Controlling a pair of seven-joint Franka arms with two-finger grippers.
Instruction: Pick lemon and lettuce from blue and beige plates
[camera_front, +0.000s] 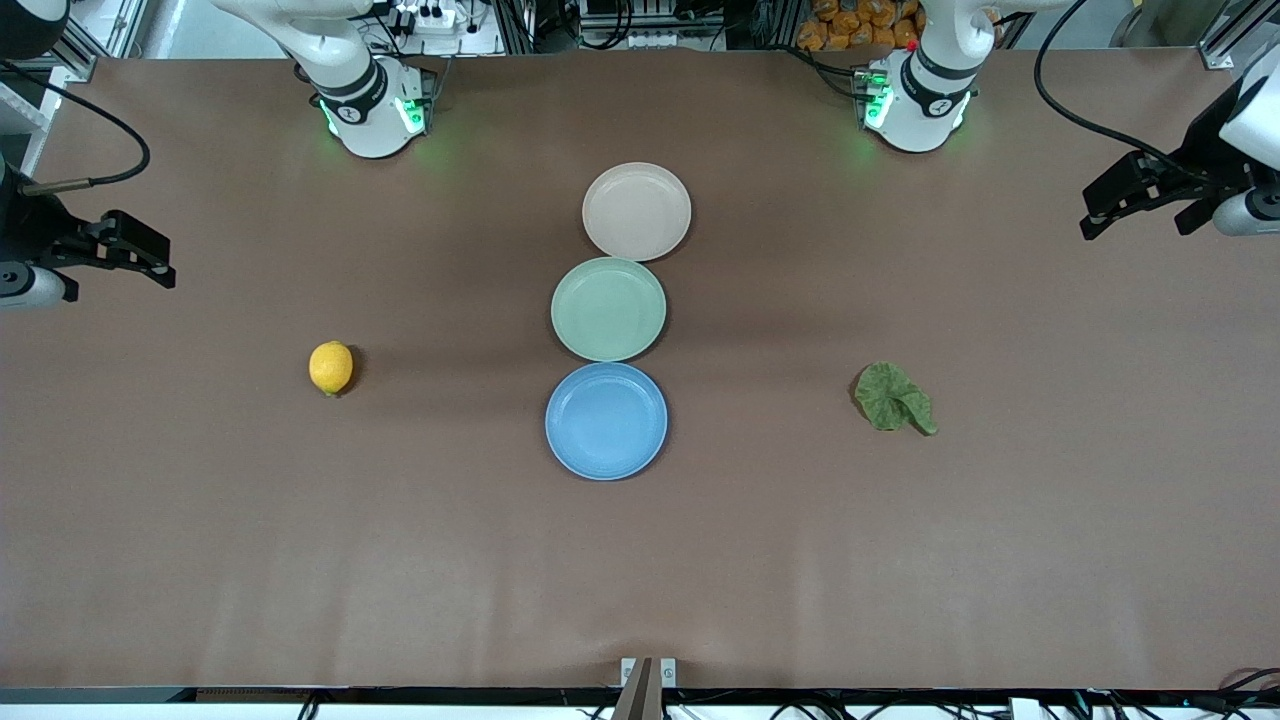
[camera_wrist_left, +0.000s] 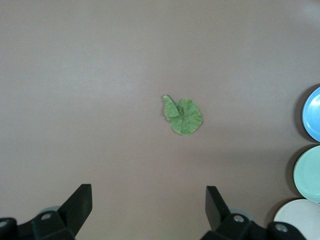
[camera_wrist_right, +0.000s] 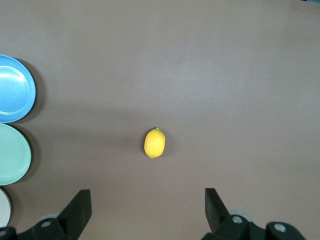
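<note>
No readable text, label, brand name, number or sign appears in any of the three views. The plates, fruit, leaf and table surface are all plain and unmarked, and the robot bases at the top of the front view carry only small dark marks too tiny to read.

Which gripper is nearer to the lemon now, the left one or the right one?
The right. The right gripper hangs open at the lemon's end of the table; the left gripper, also open, is at the lettuce's end.
</note>
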